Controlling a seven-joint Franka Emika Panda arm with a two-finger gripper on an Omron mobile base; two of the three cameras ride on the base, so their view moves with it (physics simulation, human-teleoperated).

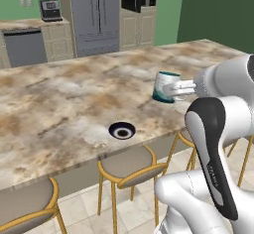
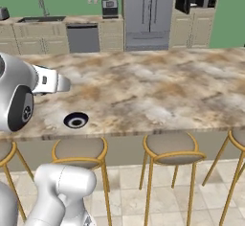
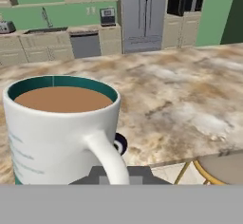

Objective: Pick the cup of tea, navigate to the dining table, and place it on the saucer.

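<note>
cup of tea (image 3: 61,123) | pinched, seemingly by handle, in end effector (image 1: 179,87) | above dining table (image 1: 74,99)

You had the dining table (image 1: 59,94) stretched out ahead, marbled beige-brown top, with the saucer (image 1: 121,130) sitting flat near its front edge, just above the stools (image 1: 130,166).
</note>
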